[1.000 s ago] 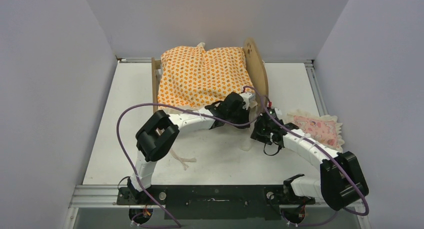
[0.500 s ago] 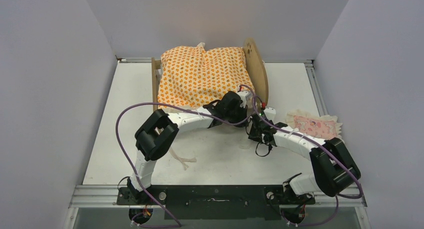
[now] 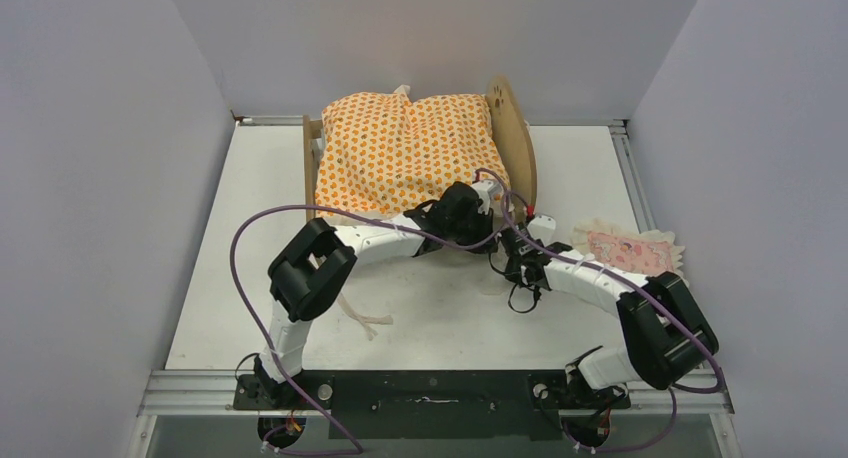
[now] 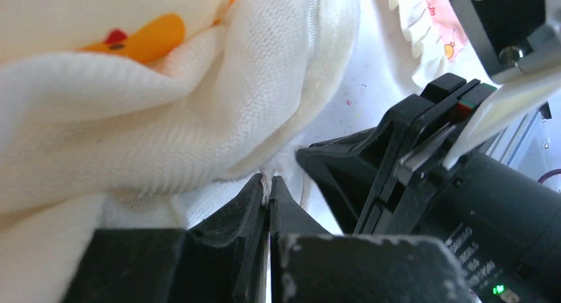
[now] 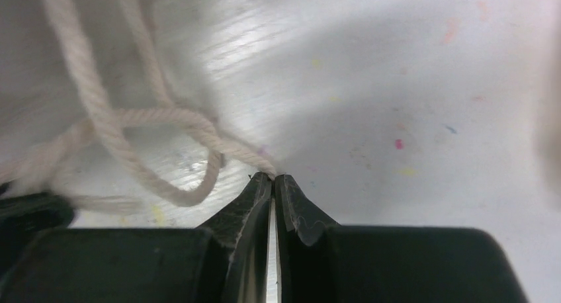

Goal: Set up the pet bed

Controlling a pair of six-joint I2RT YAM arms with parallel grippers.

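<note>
The pet bed (image 3: 512, 136) stands at the back of the table, its arched plywood headboard on the right. The orange-patterned mattress (image 3: 405, 153) lies over the frame and hides the base. My left gripper (image 3: 486, 209) is at the mattress's near right corner, under its white knit edge (image 4: 165, 137), and my left gripper (image 4: 268, 180) is shut on a thin white tie cord there. Just beside it, low over the table, my right gripper (image 3: 509, 240) is shut on the end of a looped cream cord (image 5: 152, 128), pinched at my right gripper's (image 5: 273, 177) tips.
A pink frilled pillow (image 3: 630, 250) lies on the table to the right of both grippers. Another loose cord (image 3: 362, 318) trails on the table near the left arm's elbow. Grey walls close in on the left, right and back.
My right arm has swung left toward the bed's near right corner, and its gripper has closed on the cord end. The left gripper has stayed shut in place.
</note>
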